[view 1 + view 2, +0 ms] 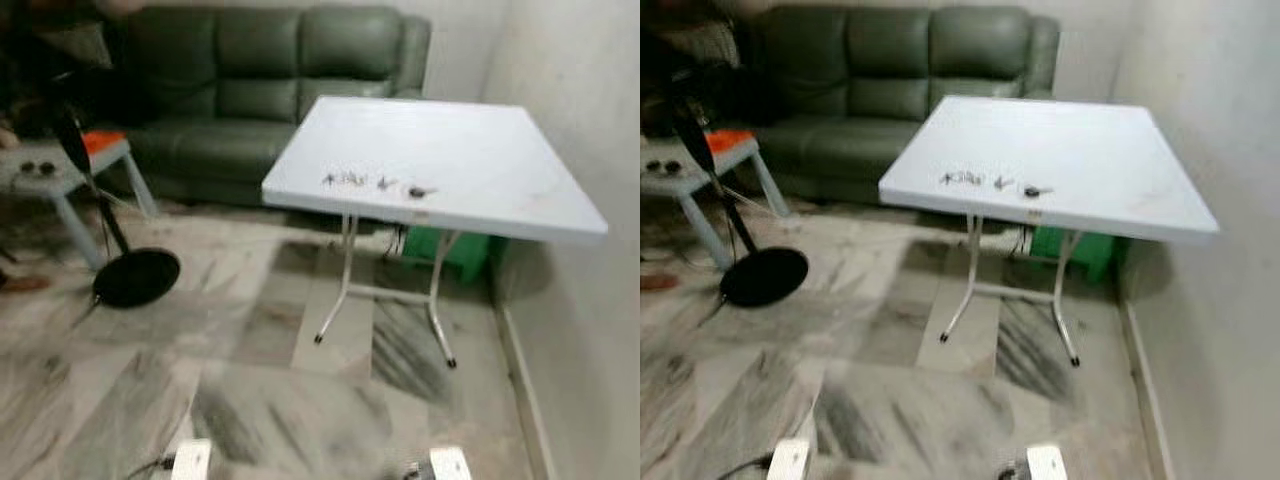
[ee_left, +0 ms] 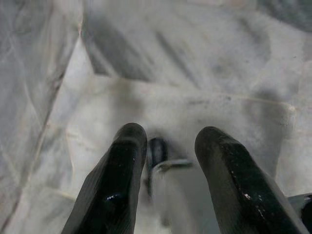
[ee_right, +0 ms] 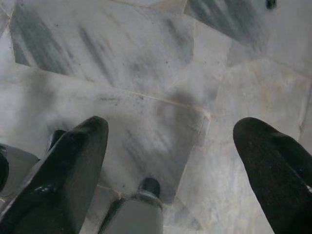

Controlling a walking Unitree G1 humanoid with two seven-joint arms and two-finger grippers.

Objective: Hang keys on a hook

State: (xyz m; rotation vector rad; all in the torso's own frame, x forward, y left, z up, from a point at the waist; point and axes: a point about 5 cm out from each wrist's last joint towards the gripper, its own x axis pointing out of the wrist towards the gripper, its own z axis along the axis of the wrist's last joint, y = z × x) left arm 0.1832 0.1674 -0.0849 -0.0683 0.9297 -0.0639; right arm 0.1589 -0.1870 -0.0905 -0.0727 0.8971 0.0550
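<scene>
Left gripper [image 2: 168, 146]: hanging over marble floor [image 1: 150, 400], fingers parted narrowly, gripping nothing. Right gripper [image 3: 170, 141]: hanging likewise, fingers spread wide. Keys [image 1: 372, 182]: lying at frame centre near the front edge of the white folding table [image 1: 470, 150]. Green sofa [image 1: 260, 80]: sitting upper left, behind.
</scene>
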